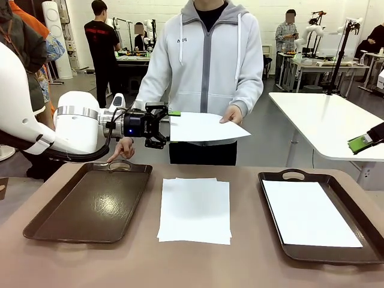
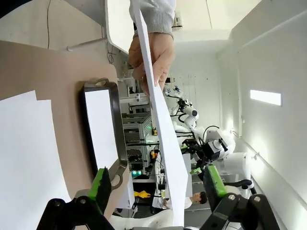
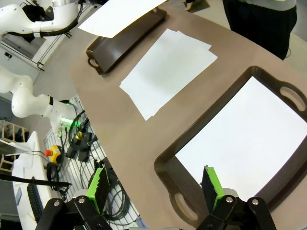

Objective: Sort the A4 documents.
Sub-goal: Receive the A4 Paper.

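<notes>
**A:** Two claws of yours are up. How does the left one stand?

**B:** My left gripper [image 1: 167, 127] is spread as wide as it goes and grips nothing. A thin white A4 paper sheet [image 1: 204, 127], held out flat by the person's hand [image 1: 231, 115], runs edge-on between my green pads [image 2: 100, 184], unclamped.

**A:** Where are the other papers?

**B:** A small stack of white paper sheets [image 1: 195, 210] lies on the brown table [image 1: 240, 264], between the dark brown handled tray on my left [image 1: 90, 204] and the matching tray on my right [image 1: 267, 177]. That right tray holds a single white sheet [image 1: 309, 213]. My right gripper [image 3: 156, 187] hovers over its near edge, just as wide and empty. The person's other hand [image 1: 123, 149] reaches down by the left tray's handle.
</notes>
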`<action>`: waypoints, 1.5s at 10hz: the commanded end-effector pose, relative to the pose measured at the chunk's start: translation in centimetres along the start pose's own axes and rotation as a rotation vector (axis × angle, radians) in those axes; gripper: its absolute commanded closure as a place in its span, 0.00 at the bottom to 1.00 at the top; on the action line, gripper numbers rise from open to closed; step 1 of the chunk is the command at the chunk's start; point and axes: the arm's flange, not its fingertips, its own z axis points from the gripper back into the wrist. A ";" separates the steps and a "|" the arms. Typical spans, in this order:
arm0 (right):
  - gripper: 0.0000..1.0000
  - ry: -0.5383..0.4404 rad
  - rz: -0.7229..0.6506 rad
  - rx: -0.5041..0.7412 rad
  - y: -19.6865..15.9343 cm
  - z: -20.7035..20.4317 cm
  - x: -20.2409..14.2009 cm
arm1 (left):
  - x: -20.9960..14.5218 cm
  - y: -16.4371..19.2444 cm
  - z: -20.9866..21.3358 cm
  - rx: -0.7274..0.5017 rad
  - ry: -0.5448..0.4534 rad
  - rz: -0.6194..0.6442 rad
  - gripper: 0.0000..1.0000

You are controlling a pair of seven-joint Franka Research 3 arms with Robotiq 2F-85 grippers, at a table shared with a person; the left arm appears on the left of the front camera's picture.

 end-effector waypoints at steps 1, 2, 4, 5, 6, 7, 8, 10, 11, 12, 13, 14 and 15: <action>0.00 -0.002 0.004 0.007 -0.1 -0.1 0.0 | 1.0 -0.2 -1.0 -0.012 -0.008 0.055 0.00; 0.00 -0.002 0.004 0.007 -0.1 -0.1 0.0 | 1.2 -0.5 -1.2 -0.006 -0.016 0.088 0.00; 0.00 -0.002 0.004 0.007 -0.1 -0.1 0.0 | 1.5 -0.6 -0.9 0.005 -0.022 0.114 0.00; 0.00 -0.002 0.004 0.007 -0.1 -0.1 0.0 | 1.4 -0.8 -1.0 0.006 -0.022 0.116 0.00; 0.00 -0.002 0.004 0.007 -0.1 -0.1 0.0 | 1.5 -0.8 -0.9 0.007 -0.016 0.111 0.00; 0.00 -0.002 0.004 0.007 -0.1 -0.1 0.0 | 1.3 -0.8 -0.9 0.001 0.006 0.104 0.00; 0.00 -0.002 0.004 0.007 -0.1 -0.1 0.0 | 1.1 -0.7 -0.9 -0.014 0.007 0.083 0.00; 0.00 -0.002 0.004 0.007 -0.1 -0.1 0.0 | 0.8 -0.7 -0.9 -0.013 -0.011 0.074 0.20; 0.00 -0.002 0.004 0.007 -0.1 -0.1 0.0 | 0.8 -0.6 -0.8 -0.014 -0.018 0.076 0.39; 0.00 -0.002 0.004 0.007 -0.1 -0.1 0.0 | 0.8 -0.4 -0.8 -0.015 -0.023 0.084 0.40; 0.00 -0.002 0.004 0.007 -0.1 -0.1 0.0 | 0.7 -0.2 -0.8 -0.019 -0.031 0.093 0.59; 0.00 -0.002 0.004 0.007 -0.1 -0.1 0.0 | 0.6 0.0 -0.9 -0.022 -0.043 0.101 0.60; 0.00 -0.002 0.004 0.007 -0.1 -0.1 0.0 | 0.5 0.2 -1.1 -0.022 -0.043 0.104 0.79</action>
